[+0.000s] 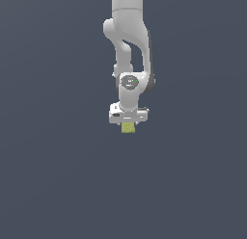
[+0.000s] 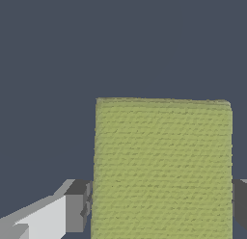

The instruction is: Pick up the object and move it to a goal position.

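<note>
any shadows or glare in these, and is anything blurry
Exterior view: flat, even light, no cast shadows or glare; the small yellow-green textured block under the white claw is tiny and soft-edged. Wrist view: block sharp, weave visible, no glare; dark grey finger pads crisp.

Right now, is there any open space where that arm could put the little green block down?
Plenty. The dark surface shows nothing else on it, either side of the arm and below it in the exterior view. The only crowded spot is at the gripper, whose fingers flank the yellow-green block closely.

Glossy white arm (image 1: pixel 129 35); grey-padded end effector (image 1: pixel 128 118)
</note>
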Available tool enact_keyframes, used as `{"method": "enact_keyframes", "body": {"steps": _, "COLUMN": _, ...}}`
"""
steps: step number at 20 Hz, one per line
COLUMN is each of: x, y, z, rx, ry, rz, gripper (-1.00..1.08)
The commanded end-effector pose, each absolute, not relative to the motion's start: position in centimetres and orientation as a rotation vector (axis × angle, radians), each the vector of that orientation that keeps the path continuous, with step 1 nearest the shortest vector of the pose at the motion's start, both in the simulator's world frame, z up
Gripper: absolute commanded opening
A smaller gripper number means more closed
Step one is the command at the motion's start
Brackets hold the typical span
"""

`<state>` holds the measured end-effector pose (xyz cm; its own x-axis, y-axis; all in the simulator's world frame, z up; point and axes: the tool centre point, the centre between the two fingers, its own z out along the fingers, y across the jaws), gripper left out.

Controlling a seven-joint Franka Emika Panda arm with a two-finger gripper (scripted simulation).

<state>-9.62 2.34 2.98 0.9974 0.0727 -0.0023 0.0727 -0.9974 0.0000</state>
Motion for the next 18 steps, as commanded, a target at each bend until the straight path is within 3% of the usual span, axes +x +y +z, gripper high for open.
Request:
{"method": "enact_keyframes", "body": {"steps": 1, "x": -9.5, "y": 3.2, "z": 4.3, "rx": 3.139, "ry": 0.115, "rz": 0.0, "gripper": -1.0}}
{"method": "enact_keyframes", "body": {"steps": 10, "x": -9.1, "y": 6.6, "z": 9.9, "rx": 3.139, "ry": 0.115, "rz": 0.0, "gripper": -1.0}}
{"method": "enact_keyframes", "body": {"steps": 18, "x": -8.8, "y": 7.6, "z": 11.6, "rx": 3.139, "ry": 0.115, "rz": 0.0, "gripper": -1.0}}
